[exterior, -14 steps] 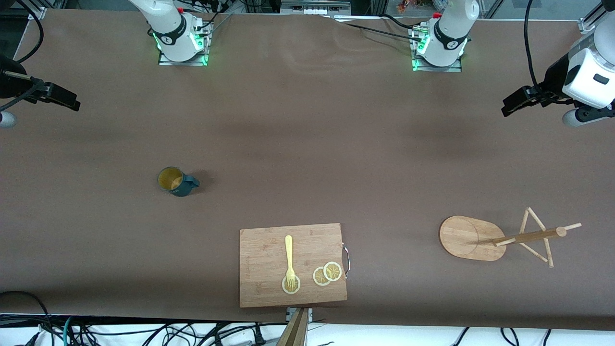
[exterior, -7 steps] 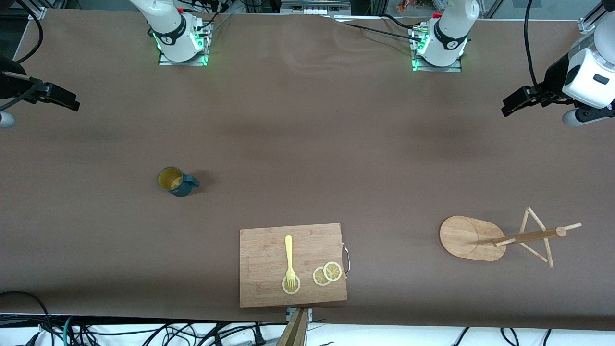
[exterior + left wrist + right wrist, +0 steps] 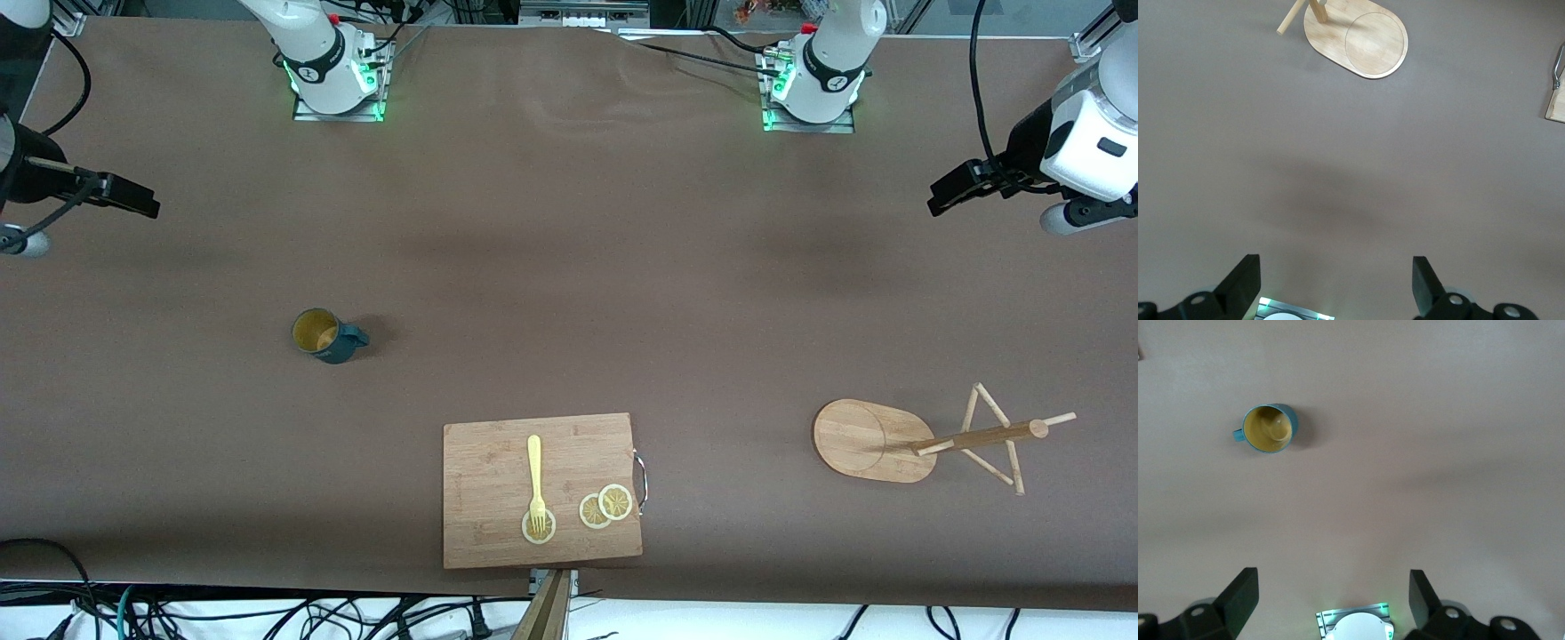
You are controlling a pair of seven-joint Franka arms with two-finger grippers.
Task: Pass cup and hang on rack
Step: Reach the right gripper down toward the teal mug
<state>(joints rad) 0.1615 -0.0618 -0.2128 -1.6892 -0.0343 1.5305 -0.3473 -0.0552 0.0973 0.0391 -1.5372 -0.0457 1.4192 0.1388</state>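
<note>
Lying between cup and rack: cutting board, fork.

cup upright toward right arm's end of bench; rack toward left arm's end; cutting board between, nearer front camera, carrying fork and lemon slices.

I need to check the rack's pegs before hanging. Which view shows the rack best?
The front view: the rack shows whole there, with oval base, pole and angled pegs. The left wrist view catches only its base and the stubs of two sticks at the picture's edge. The right wrist view shows none of it.
</note>
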